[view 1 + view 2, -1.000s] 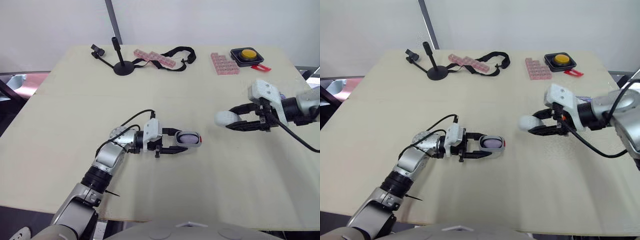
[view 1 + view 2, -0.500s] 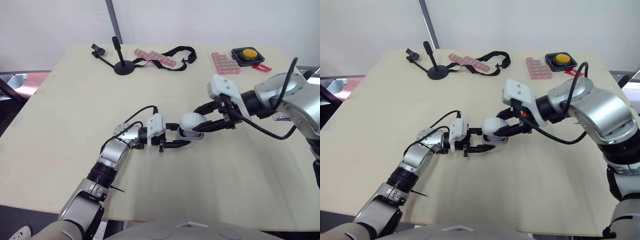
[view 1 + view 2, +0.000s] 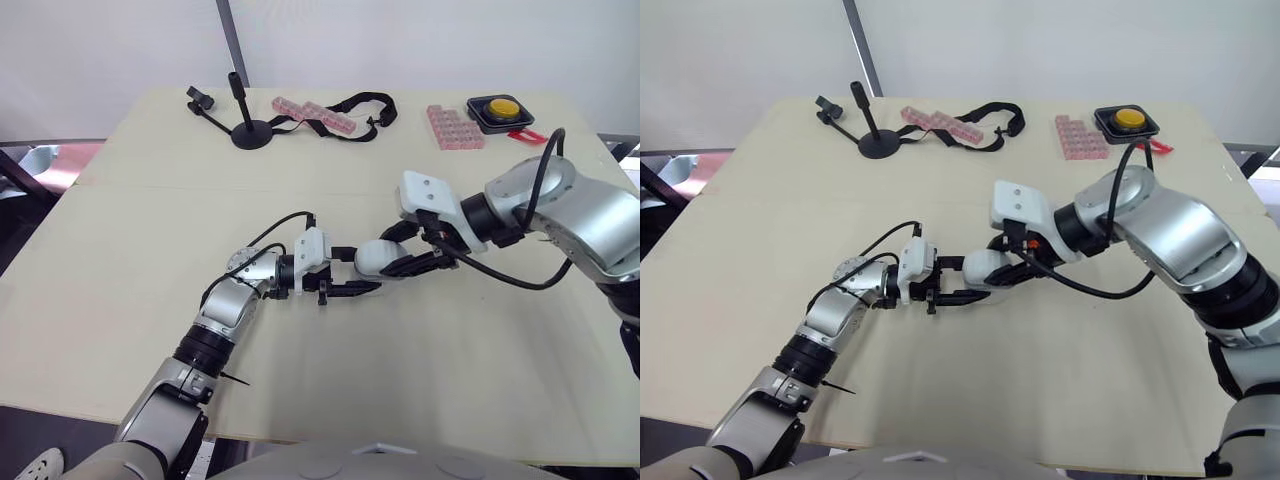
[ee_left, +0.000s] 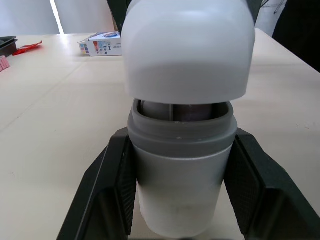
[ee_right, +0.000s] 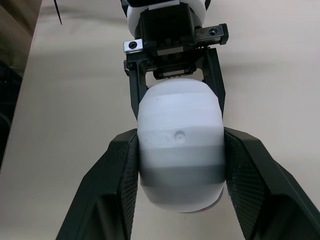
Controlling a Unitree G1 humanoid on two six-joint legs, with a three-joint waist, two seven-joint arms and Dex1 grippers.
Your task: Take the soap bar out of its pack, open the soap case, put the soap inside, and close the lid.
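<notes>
Atop grey case (image 4: 182, 165), white lid (image 4: 186, 50) sits ajar.

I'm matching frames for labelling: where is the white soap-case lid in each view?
Left eye view: lid just right of centre, in the right hand.
Right eye view: lid near picture centre.
Left wrist view: lid over the grey-rimmed base.
Right wrist view: lid between the right hand's fingers.
Shared landmark: the left hand gripping the base.

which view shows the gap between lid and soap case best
Left wrist view: the lid sits just above the soap case, a dark gap between. The right wrist view sees the lid's outside; the eye views show both from afar.
</notes>
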